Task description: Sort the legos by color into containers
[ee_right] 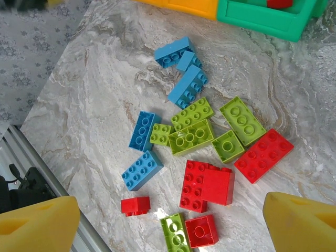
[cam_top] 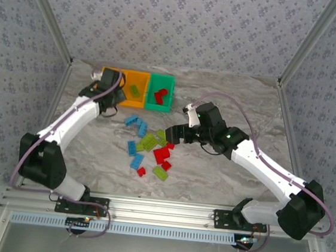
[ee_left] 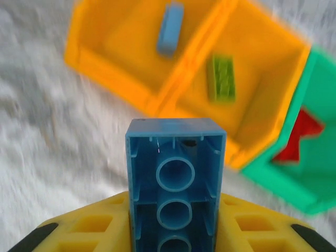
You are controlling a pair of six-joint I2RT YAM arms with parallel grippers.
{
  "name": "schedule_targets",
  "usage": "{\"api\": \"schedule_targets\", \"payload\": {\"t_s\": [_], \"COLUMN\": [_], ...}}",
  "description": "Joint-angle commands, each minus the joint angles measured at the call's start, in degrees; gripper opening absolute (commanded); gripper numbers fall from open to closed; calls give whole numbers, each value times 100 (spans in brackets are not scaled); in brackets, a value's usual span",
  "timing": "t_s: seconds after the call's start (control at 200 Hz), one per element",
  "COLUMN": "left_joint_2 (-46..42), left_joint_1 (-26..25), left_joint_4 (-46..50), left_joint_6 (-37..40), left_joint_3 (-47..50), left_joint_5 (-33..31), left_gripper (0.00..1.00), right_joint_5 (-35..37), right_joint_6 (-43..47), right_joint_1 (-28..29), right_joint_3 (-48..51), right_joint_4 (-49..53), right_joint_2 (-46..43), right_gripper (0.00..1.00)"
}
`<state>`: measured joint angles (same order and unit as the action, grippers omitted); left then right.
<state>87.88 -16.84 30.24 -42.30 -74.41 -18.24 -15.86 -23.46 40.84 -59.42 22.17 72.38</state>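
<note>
My left gripper (ee_left: 176, 233) is shut on a blue lego (ee_left: 176, 178), whose hollow underside faces the camera. It hovers just short of the row of containers: a left orange bin (ee_left: 105, 68) holding a blue brick (ee_left: 170, 29), a middle orange bin (ee_left: 262, 47) holding a lime green brick (ee_left: 220, 77), and a green bin (ee_left: 315, 173) holding red bricks (ee_left: 299, 139). My right gripper (ee_right: 168, 231) is open above the loose pile (cam_top: 150, 148), its yellow fingers (ee_right: 37, 226) wide apart. Under it lie a red block (ee_right: 207, 186), green bricks (ee_right: 191, 137) and blue bricks (ee_right: 143, 169).
The bins (cam_top: 142, 78) stand at the table's back left, close to the patterned wall. The loose bricks are spread over the middle of the marble top. A metal rail (cam_top: 159, 209) runs along the near edge, and the table's left edge (ee_right: 31, 152) is well away from the pile.
</note>
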Motion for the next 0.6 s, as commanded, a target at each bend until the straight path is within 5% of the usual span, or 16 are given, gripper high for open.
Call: {"api": "schedule_targets", "payload": {"t_s": [0.0, 0.305, 0.425, 0.595], "left_joint_2": [1012, 3761, 3872, 3167], "left_joint_1": [395, 940, 969, 978], "left_joint_4": [-241, 370, 440, 322], "left_joint_6": [574, 1020, 1078, 1048], "left_joint_3": [-739, -3843, -4069, -3474], "left_joint_5": [-333, 666, 650, 726], "left_gripper": [37, 43, 56, 57], "right_joint_5": [80, 332, 389, 490], "right_joint_6": [-191, -413, -421, -424], "right_joint_1": [74, 231, 239, 241], "right_joint_3": [-137, 26, 28, 77], "right_joint_4": [160, 233, 258, 158], "right_joint_2": [-157, -327, -356, -350], "right_gripper": [93, 93, 93, 93]}}
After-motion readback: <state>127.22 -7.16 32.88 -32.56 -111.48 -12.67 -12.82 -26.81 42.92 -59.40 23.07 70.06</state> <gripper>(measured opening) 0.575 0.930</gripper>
